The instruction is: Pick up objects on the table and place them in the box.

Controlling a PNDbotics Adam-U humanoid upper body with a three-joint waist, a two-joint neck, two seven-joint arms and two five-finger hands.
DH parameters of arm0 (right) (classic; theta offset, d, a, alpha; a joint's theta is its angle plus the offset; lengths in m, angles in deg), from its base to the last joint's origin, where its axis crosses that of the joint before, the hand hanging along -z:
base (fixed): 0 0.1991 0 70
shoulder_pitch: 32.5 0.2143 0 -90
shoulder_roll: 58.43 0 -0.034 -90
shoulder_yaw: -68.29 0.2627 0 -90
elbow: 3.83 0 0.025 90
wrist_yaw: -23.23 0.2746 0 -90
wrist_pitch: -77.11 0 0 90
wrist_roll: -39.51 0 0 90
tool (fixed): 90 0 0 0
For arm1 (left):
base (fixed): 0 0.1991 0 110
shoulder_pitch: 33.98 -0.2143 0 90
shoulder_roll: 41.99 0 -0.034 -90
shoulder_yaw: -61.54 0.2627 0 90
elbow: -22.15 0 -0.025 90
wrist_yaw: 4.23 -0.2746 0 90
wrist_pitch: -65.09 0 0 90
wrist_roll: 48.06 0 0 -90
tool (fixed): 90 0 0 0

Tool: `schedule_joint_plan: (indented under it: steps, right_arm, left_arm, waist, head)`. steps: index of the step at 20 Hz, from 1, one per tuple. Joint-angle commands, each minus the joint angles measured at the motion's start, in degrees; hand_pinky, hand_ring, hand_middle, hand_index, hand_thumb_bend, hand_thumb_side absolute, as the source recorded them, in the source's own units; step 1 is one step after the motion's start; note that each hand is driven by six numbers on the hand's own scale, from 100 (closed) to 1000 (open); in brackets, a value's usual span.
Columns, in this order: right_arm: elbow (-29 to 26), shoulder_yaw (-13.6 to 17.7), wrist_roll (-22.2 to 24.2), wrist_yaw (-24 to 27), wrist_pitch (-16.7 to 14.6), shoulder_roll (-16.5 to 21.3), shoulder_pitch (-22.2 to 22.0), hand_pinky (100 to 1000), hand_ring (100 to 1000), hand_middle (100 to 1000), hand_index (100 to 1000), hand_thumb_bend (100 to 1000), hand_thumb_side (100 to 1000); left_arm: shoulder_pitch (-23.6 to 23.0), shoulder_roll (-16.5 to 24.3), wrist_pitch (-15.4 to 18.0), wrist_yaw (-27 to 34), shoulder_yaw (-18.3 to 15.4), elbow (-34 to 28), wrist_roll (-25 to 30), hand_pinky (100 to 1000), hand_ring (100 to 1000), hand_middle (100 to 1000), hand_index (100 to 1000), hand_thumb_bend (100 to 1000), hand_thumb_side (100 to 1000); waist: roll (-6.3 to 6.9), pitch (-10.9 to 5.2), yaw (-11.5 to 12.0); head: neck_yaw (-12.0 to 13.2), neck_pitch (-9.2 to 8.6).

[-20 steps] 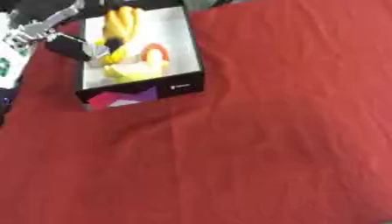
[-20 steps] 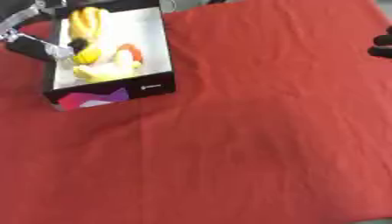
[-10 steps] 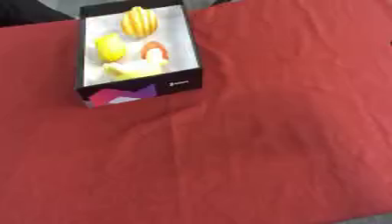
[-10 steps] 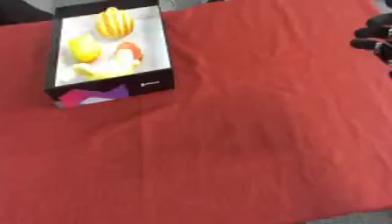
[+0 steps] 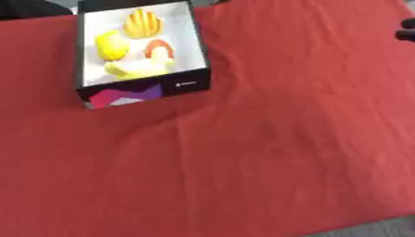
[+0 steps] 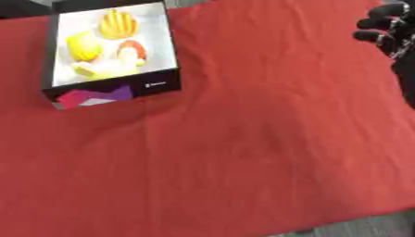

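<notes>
Resting: the box [image 5: 142,90] is seen at the far left of the red cloth [image 5: 267,152], open side up, with nothing left lying loose on the cloth around it.
Contents: a ribbed orange-yellow piece [image 5: 142,23], a yellow rounded piece [image 5: 111,45], a red-and-white curved piece [image 5: 159,47] and a pale yellow long piece [image 5: 134,69] are held inside, close together.
Handling: the pieces are judged light, stiff and smooth, toy-like; each would best be taken across its narrow middle. The box is judged light card, easily shoved.
Right hand: the right hand [image 6: 387,28] is shown at the far right edge, fingers curled, nothing held.
Left hand: no view shows it.
Surface: the cloth is wrinkled and soft, so things may drag on it.
Room: grey floor is glimpsed at the near edge.
</notes>
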Motion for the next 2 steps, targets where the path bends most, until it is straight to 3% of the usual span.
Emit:
schedule_joint_plan:
  steps: [1, 2]
  right_arm:
    - [-1.2, 0.9, -0.5, -0.6, -0.8, 0.4, -0.4, 735, 693, 626, 812, 100, 577]
    - [-1.2, 1.0, -0.7, -0.8, -1.0, 0.2, -0.6, 735, 693, 626, 812, 100, 577]
  left_arm:
    - [-2.9, -3.5, -4.1, -0.5, -1.9, -1.1, -0.1, 834, 698, 732, 863, 150, 697]
    - [-4.1, -4.8, -5.8, -0.9, -1.9, -1.1, 0.3, 834, 694, 731, 864, 152, 712]
  waist:
    - [-0.99, -1.89, 0.3]
    - [-1.24, -1.98, 0.5]
  head:
    - [-0.9, 0.66]
    - [-1.1, 0.8]
